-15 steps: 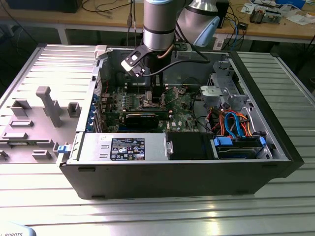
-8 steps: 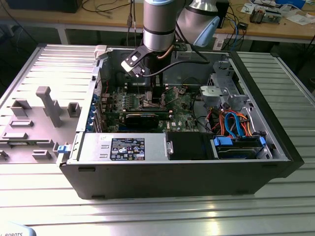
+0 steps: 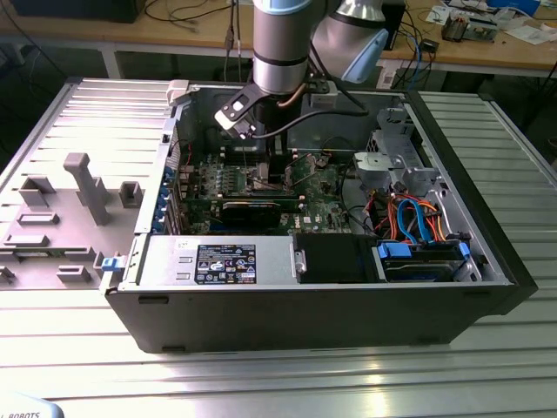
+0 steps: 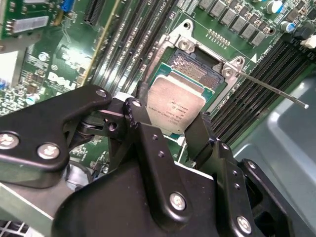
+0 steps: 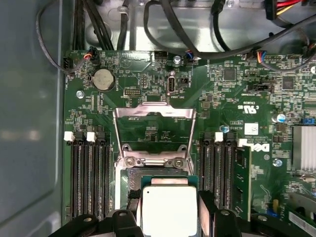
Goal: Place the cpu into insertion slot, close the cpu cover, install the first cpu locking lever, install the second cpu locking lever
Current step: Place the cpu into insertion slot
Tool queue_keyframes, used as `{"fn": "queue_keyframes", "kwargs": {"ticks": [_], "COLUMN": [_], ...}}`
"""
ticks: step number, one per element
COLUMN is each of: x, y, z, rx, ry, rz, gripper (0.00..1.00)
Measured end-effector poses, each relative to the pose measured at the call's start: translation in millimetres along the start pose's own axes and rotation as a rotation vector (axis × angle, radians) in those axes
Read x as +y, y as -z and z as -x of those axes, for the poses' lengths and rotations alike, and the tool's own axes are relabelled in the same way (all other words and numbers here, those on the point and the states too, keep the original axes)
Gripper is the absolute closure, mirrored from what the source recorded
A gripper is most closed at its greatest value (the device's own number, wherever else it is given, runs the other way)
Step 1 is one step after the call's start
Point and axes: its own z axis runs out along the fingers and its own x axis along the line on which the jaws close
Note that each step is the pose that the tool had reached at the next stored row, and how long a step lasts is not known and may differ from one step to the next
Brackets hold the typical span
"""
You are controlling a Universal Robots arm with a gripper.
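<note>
- The gripper's (image 5: 169, 205) jaws are clamped on the cpu (image 4: 175, 106) from both sides.
- The cpu covers part of the slot (image 4: 195, 66), whose dark centre shows beyond it.
- The cover (image 5: 153, 112) stands flipped open.
- A thin lever (image 4: 271, 89) juts out beside the slot.

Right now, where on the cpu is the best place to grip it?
Probably by two opposite edges, from straight above: the cpu is a thin flat square lying face up, and the gripper pinches it that way.
</note>
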Motion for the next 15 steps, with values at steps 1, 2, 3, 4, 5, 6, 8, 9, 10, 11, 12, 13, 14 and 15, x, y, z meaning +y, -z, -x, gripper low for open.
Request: {"fn": "queue_keyframes", "kwargs": {"ticks": [1,2,3,4,5,6,8,9,10,11,12,13,14,15], "x": [0.0,0.1,0.1,0.1,0.1,0.1,-1.7,-3.1,-4.9,-5.2,-5.1,-5.1,-5.2,-5.2], "y": [-1.7,-2.5,-3.0,-3.5,-4.2,-6.6,-11.1,-12.8,-14.4,-15.5,-16.8,-18.4,-19.3,-21.0], "z": [-1.6,-3.2,-4.5,-6.3,-7.4,-7.7,-7.8,-7.9,-7.9,-7.9,-8.0,-8.1,-8.1,-8.2], "rx": [0.0003,0.0006,0.0007,0.0007,0.0006,0.0007,0.0004,0.0005,0.0006,0.0006,0.0006,0.0003,0.0002,0.0000], "ry": [0.000,0.000,0.000,0.000,0.000,0.000,0.000,0.000,0.000,0.000,-0.002,-0.018,-0.028,-0.037], "rz": [0.0000,0.0000,0.0001,0.0000,0.0000,0.0000,0.0000,0.0002,0.0009,0.0010,0.0011,0.0009,0.0008,0.0007], "gripper": [0.46,0.46,0.46,0.46,0.46,0.46,0.46,0.46,0.46,0.46,0.46,0.46,0.46,0.46]}}
